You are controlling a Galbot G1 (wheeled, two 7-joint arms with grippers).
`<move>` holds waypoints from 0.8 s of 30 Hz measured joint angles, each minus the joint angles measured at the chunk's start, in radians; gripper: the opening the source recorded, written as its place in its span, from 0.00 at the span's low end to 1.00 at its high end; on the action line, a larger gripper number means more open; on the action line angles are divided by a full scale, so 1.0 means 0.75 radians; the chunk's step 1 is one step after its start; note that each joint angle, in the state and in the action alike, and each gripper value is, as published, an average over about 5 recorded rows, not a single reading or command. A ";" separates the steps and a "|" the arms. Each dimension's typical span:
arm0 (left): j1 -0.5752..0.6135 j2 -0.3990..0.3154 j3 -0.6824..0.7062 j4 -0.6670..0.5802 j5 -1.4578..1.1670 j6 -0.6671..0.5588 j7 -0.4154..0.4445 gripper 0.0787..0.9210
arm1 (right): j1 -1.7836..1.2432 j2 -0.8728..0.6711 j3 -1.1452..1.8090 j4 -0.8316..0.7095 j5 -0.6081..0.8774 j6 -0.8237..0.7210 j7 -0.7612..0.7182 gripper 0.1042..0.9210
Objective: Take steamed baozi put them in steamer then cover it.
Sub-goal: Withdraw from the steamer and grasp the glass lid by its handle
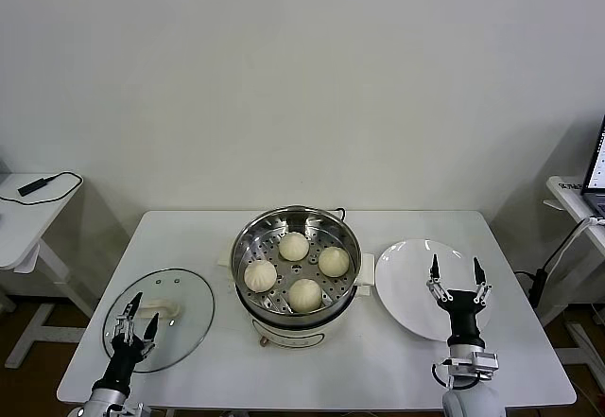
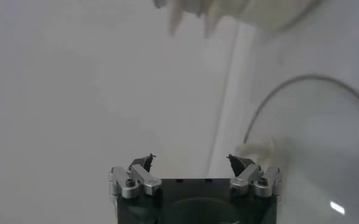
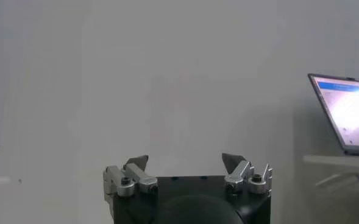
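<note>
Several cream-white pleated baozi (image 1: 293,246) lie on the perforated tray inside the shiny steel steamer (image 1: 248,236) at the table's middle. The clear glass lid (image 1: 184,294) with its white handle (image 1: 161,309) lies flat on the table to the steamer's left; it also shows in the left wrist view (image 2: 325,140). My left gripper (image 1: 138,309) is open and empty, level and pointing forward over the lid's near part. My right gripper (image 1: 456,272) is open and empty, pointing forward and slightly up over the white plate (image 1: 406,280). Both grippers show open in the wrist views, left (image 2: 191,161) and right (image 3: 185,161).
The white plate right of the steamer holds nothing. A side table with a black cable (image 1: 38,188) stands far left. A laptop (image 1: 597,166) sits on a stand far right and shows in the right wrist view (image 3: 347,112). A white wall is behind.
</note>
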 measured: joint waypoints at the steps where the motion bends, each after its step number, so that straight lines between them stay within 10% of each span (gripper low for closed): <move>1: -0.006 0.001 0.003 0.012 0.018 0.006 -0.003 0.88 | -0.004 0.004 0.001 0.001 -0.004 0.000 -0.001 0.88; 24: -0.141 0.013 0.057 0.125 0.168 0.074 -0.027 0.88 | -0.047 0.078 0.000 -0.005 -0.089 0.001 -0.026 0.88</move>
